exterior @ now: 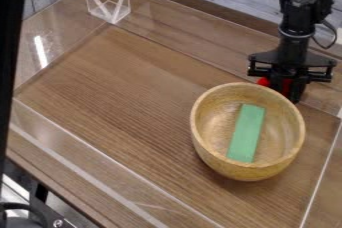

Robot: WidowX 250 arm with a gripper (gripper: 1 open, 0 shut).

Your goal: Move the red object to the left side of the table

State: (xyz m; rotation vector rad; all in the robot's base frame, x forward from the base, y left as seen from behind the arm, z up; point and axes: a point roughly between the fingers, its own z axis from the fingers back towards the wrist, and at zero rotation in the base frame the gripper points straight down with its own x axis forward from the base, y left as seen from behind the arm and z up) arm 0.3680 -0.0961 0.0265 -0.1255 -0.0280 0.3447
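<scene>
My gripper (290,76) stands at the table's far right, just behind the wooden bowl, pointing straight down. The red object (282,75) shows as small patches of red between the black fingers (262,70), low over the tabletop. The jaws look drawn in against it. Most of the red object is hidden by the fingers, and no stem shows. The brown wood-grain table (120,82) stretches away to the left.
A wooden bowl (203,112) with a flat green block (247,132) inside sits right in front of the gripper. Clear acrylic walls edge the table, and a clear folded stand (107,4) is at the far left corner.
</scene>
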